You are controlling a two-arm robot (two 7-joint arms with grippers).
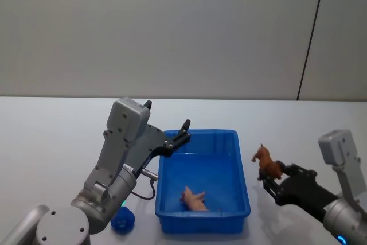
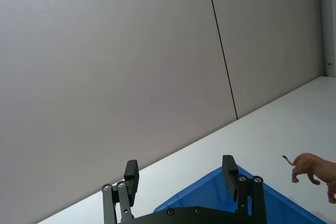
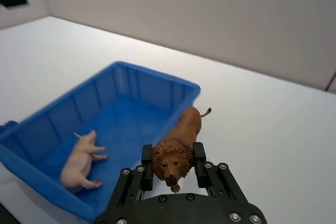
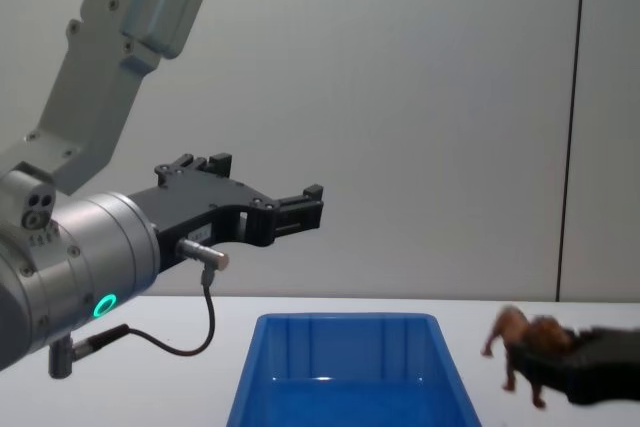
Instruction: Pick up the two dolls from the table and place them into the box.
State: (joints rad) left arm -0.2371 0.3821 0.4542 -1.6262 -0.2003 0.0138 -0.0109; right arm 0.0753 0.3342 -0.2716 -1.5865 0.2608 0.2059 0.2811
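Note:
The blue box (image 1: 244, 167) stands on the white table (image 1: 46, 136) in front of me. A pink pig doll (image 1: 194, 199) lies on its side inside the box (image 3: 157, 73), also seen as the pig (image 3: 79, 161) near a corner. My right gripper (image 1: 270, 181) hovers just right of the box, shut on a brown lion doll (image 1: 268, 163) that it holds above the table; the fingers clamp the lion (image 3: 186, 129) at its mane. My left gripper (image 1: 169, 120) hangs open and holds nothing above the box's left rim. A small rounded blue toy (image 1: 122, 220) sits on the table by the box's near left corner.
A plain grey wall with a dark vertical seam (image 1: 309, 38) rises behind the table. White tabletop stretches to the left and right of the box. A cable loops under my left wrist (image 4: 200, 332).

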